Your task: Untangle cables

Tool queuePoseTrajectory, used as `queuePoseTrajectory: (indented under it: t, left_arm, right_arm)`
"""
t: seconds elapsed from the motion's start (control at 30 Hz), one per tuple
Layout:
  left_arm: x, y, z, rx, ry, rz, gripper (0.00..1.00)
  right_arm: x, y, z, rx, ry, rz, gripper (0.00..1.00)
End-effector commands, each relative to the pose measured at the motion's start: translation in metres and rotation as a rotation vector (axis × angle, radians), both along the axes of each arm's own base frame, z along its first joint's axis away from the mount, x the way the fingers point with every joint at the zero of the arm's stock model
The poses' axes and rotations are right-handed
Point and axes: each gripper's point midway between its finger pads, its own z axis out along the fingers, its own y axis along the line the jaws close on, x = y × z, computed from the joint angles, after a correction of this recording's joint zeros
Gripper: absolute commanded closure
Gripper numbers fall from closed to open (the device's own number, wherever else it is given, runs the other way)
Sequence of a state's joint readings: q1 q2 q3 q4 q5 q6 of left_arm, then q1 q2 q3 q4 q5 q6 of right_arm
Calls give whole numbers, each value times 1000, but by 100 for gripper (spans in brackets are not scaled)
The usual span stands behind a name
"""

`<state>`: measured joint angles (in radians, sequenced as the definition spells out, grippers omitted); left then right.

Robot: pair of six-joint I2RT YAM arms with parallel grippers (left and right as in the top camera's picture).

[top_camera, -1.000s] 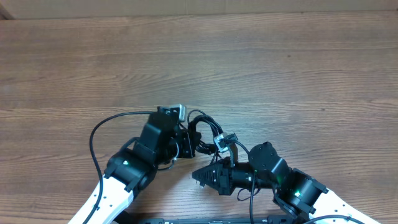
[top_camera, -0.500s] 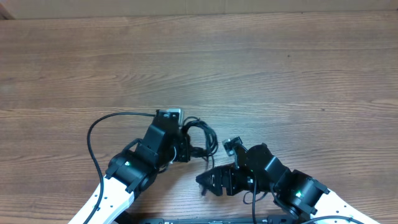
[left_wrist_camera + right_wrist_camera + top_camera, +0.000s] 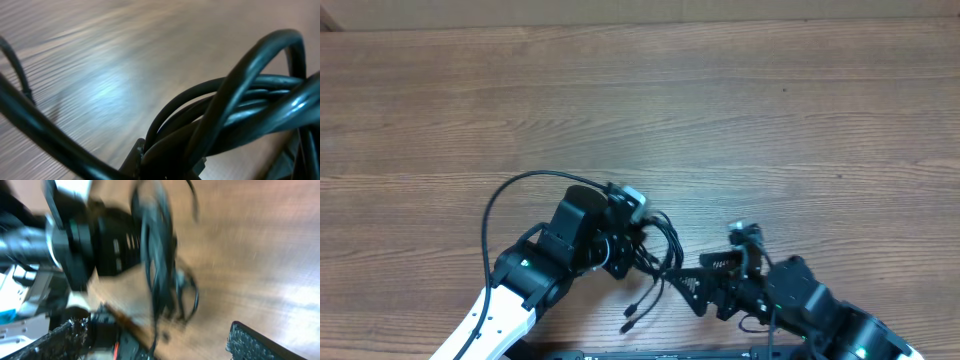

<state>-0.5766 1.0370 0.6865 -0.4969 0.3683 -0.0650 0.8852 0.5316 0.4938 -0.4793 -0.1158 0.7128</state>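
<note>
The left end effector (image 3: 623, 243) pinches the tangled bundle of thin black flexible cables (image 3: 658, 252) near the brown wooden bench's (image 3: 740, 110) front edge. The right end effector (image 3: 695, 286) is spread and empty. It likely needs to regrasp the loose plug end (image 3: 630, 322) and draw it clear.

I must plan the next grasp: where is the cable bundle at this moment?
In the overhead view, the cable bundle is at the left gripper, between it and the right gripper.

The cables (image 3: 240, 115) are glossy black and catch pale grey highlights. The table (image 3: 720, 100) is mid-brown wood, streaked with fine darker grain lines. The left arm (image 3: 535, 270) is black at its upper housing and white lower down. The right arm (image 3: 790, 295) looks mostly black.
</note>
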Motion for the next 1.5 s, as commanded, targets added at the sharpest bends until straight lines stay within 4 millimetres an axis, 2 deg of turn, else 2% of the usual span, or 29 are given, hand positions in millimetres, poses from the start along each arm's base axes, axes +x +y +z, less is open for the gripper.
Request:
queuePoseTrajectory:
  t: [0.0, 0.1, 0.17, 0.23, 0.37, 0.47, 0.57, 0.63, 0.7, 0.77, 0.87, 0.9, 0.97, 1.0, 1.07, 1.13, 1.23, 1.4, 1.47]
  left_arm:
    - [-29, -24, 18, -101, -66, -291, 96]
    - [-29, -25, 18, -101, -67, -292, 96]
    - [-28, -25, 18, -104, -70, -293, 95]
    - [-30, -28, 22, -126, -73, -309, 96]
    - [-31, -37, 34, -189, -101, -350, 96]
    - [-19, -37, 34, -167, -143, -313, 96]
    - [16, -19, 25, -56, -192, -111, 96]
    - [42, 2, 21, 16, -207, 94, 96]
    - [58, 20, 22, 52, -220, 249, 95]
    - [64, 23, 27, 55, -249, 281, 96]
    - [69, 20, 40, 16, -296, 287, 96]
    - [72, 18, 45, 3, -319, 285, 96]
    - [77, 15, 55, 4, -386, 254, 96]
    - [79, 15, 58, 13, -418, 242, 96]
    - [85, 19, 63, 50, -476, 249, 91]
    - [88, 25, 63, 82, -495, 267, 91]
    - [91, 37, 57, 133, -487, 318, 96]
    - [95, 76, 37, 226, -396, 572, 96]
    - [95, 77, 32, 239, -381, 577, 96]
  right_arm:
    - [18, -22, 40, -6, -197, -111, 10]
    - [31, -47, 55, -41, -263, -246, 10]
    - [36, -56, 59, -54, -280, -300, 15]
    - [36, -55, 61, -48, -281, -297, 22]
    - [31, -50, 56, -51, -261, -253, 26]
    - [29, -50, 51, -68, -248, -247, 29]
    - [29, -51, 48, -78, -242, -246, 30]
    - [29, -51, 48, -78, -242, -246, 30]
    - [29, -51, 49, -77, -243, -247, 30]
    - [29, -50, 50, -70, -245, -242, 28]
    - [27, -44, 58, -34, -259, -219, 16]
    - [27, -42, 63, -12, -269, -216, 20]
    - [26, -36, 76, 46, -286, -197, 39]
    - [25, -31, 83, 86, -290, -183, 45]
    - [23, -27, 95, 152, -286, -175, 46]
    - [24, -26, 100, 177, -288, -180, 47]
    - [25, -27, 100, 176, -290, -189, 47]
    - [26, -28, 100, 176, -288, -200, 47]
    - [26, -28, 99, 184, -269, -206, 47]
